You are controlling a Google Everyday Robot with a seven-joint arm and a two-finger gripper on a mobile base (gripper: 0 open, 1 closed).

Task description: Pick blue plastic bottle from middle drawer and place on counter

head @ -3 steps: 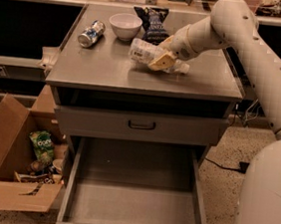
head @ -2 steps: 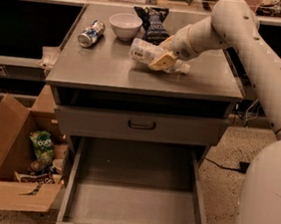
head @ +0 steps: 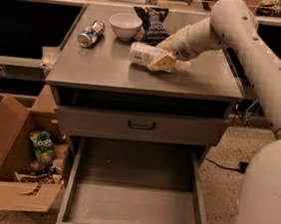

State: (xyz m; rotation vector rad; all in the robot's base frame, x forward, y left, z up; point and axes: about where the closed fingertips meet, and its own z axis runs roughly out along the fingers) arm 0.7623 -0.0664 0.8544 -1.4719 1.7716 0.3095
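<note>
Below the counter's (head: 109, 73) front edge, the middle drawer (head: 130, 205) stands pulled out, its floor bare. On the counter, right of centre, the blue plastic bottle (head: 141, 53) lies on its side. The gripper (head: 161, 62) rests against it; whether it clamps the bottle or has loosened cannot be told. The carry looks done, with little but the retreat likely left. At the counter's back are a can (head: 91, 33), a bowl (head: 125, 25) and a snack bag (head: 150, 22).

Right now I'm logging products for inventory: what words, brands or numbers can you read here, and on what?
No text can be read with certainty.
blue plastic bottle, lying on the counter at the claw: label blurred.
can: printing blurred.
dark snack bag: white lettering, too blurred.
green packet in the cardboard box: pale lettering, unreadable.
</note>
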